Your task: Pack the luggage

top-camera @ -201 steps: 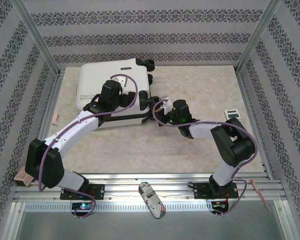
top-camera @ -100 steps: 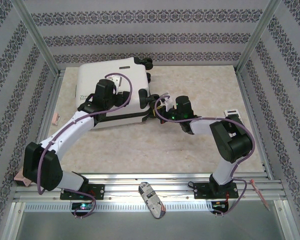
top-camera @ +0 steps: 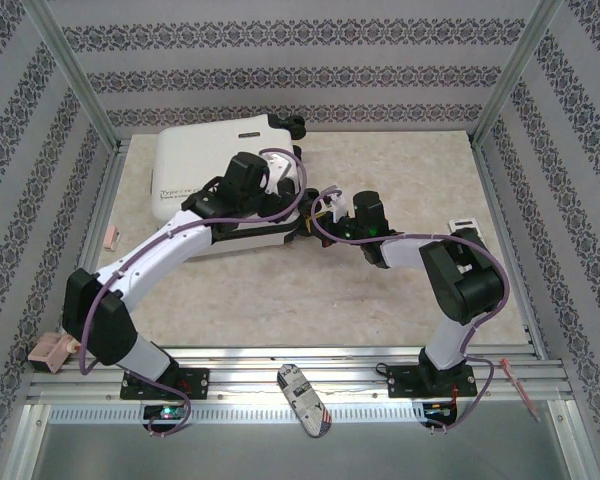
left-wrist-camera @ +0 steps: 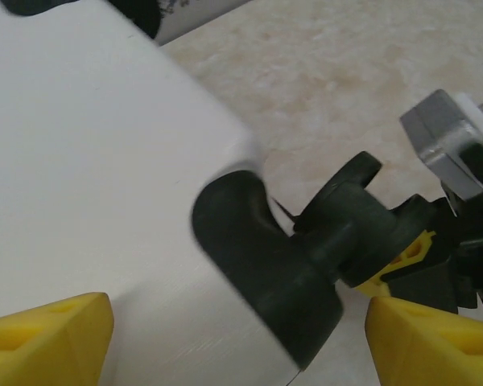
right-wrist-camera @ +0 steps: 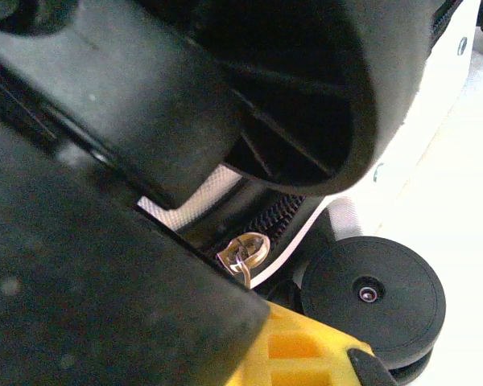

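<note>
I see the left jaws spread over a corner of the luggage (top-camera: pixel 200 160), the right jaws pressed together beside it.

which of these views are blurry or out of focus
Top external: sharp, evenly lit, the luggage crisp. Left wrist: soft overall, its white shell and black wheel smeared at the edges. Right wrist: dark near shapes out of focus; zipper pull fairly sharp.
</note>
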